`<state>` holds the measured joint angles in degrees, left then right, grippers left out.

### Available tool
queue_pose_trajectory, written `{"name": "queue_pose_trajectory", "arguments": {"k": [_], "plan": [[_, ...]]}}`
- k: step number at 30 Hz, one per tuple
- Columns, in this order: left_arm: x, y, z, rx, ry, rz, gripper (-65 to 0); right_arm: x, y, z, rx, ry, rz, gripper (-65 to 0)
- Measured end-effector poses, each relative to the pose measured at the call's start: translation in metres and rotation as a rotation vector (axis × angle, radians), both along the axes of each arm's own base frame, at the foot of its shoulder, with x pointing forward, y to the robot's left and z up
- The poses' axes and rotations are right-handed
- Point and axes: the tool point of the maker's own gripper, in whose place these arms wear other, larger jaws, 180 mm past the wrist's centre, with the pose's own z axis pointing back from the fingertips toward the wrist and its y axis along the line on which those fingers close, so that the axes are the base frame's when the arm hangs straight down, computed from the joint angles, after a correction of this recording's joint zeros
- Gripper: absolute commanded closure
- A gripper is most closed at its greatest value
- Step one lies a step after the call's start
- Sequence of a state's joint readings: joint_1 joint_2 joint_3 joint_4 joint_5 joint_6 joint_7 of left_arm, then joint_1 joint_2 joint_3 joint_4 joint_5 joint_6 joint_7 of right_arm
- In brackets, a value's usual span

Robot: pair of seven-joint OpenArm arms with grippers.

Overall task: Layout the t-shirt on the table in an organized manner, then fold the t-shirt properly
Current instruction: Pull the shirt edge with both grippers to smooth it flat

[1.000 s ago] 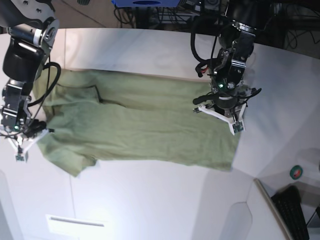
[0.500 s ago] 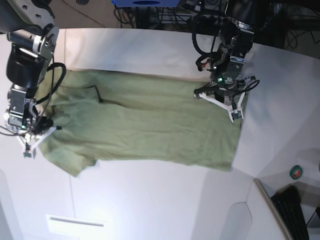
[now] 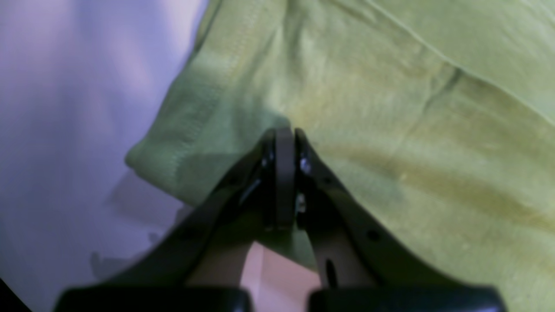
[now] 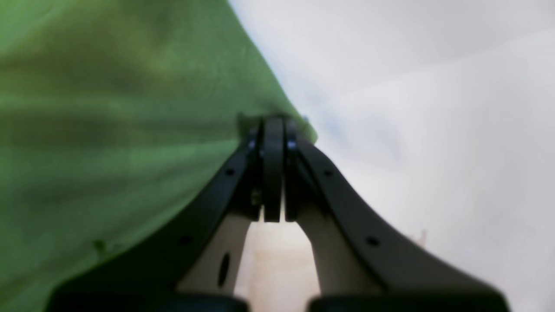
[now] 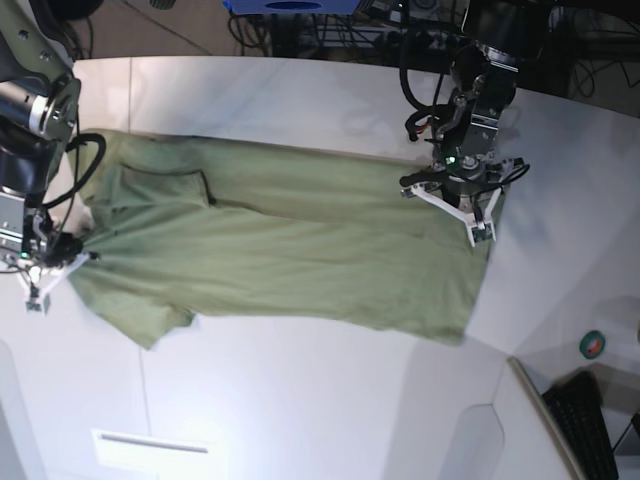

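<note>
The olive-green t-shirt (image 5: 300, 250) lies spread flat across the white table (image 5: 300, 400), its collar end at the left of the base view and its hem at the right. My left gripper (image 5: 462, 198) is shut on the cloth near the hem's far corner. Its wrist view shows the closed tips (image 3: 284, 132) pinching the t-shirt (image 3: 390, 130) beside the stitched hem, with table (image 3: 65, 86) to the left. My right gripper (image 5: 55, 258) is shut on the shirt's shoulder-side edge. Those tips (image 4: 273, 121) hold the t-shirt (image 4: 108, 108) at its border with bare table (image 4: 412, 86).
A green tape roll (image 5: 592, 345) and a black keyboard (image 5: 590, 425) sit past the table's right front edge. Cables and dark equipment (image 5: 330, 25) line the back. A white label (image 5: 150, 443) lies on the near table, with thin seam lines around it.
Both arms have pulled apart, the one at the base view's right going right and back, the other going left. The shirt has stretched wider between them and lies smoother.
</note>
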<state>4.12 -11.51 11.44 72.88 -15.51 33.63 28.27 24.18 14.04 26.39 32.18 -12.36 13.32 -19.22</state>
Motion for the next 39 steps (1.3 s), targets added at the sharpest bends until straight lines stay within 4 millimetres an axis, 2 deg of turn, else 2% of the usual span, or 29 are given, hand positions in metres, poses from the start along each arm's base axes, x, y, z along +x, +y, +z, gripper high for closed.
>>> {"name": "queue_pose_trajectory", "arguments": {"k": [4,9,11,14,17,20,23,25,27,30,33,35,39], "plan": [[0.001,-0.001,0.001,-0.003,-0.003,0.001,0.0,0.0,-0.004,0.003,-0.01,-0.003,-0.002,0.0],[0.003,-0.008,0.011,-0.04,-0.017,0.01,0.0,0.005,-0.022,0.031,-0.096,-0.038,-0.001,0.0],[0.008,-0.011,0.016,-0.048,-0.037,0.004,0.0,0.012,-0.014,0.041,-0.085,-0.039,0.043,0.0],[0.017,-0.015,0.027,-0.057,-0.074,-0.005,0.0,0.028,0.013,0.051,-0.039,-0.085,0.116,0.0],[0.02,-0.011,0.032,-0.054,-0.086,-0.002,0.0,0.035,0.017,0.054,-0.027,-0.091,0.127,0.0],[0.023,0.009,0.038,-0.056,-0.109,0.068,0.0,0.047,0.019,0.053,0.028,-0.05,0.15,0.0],[0.024,0.036,0.047,-0.039,-0.144,0.109,0.0,0.077,0.036,0.065,0.1,-0.078,0.171,-19.1],[0.017,0.045,0.044,-0.061,-0.133,0.092,0.0,0.098,0.045,0.078,0.126,-0.142,0.178,-28.5],[0.006,0.054,0.042,-0.08,-0.126,0.098,0.0,0.109,0.054,0.08,0.155,-0.182,0.185,-34.8],[-0.002,0.071,0.052,-0.079,-0.151,0.108,0.0,0.103,0.058,0.056,0.155,-0.172,0.092,-35.7],[-0.006,0.09,0.065,-0.051,-0.187,0.147,0.0,0.093,0.072,0.035,0.174,-0.178,0.077,-35.7],[-0.016,0.1,0.064,-0.04,-0.176,0.168,0.0,0.09,0.075,0.031,0.179,-0.175,0.077,-35.7],[-0.03,0.118,0.062,-0.027,-0.162,0.219,0.0,0.091,0.064,0.033,0.153,-0.201,0.051,-35.6]]}}
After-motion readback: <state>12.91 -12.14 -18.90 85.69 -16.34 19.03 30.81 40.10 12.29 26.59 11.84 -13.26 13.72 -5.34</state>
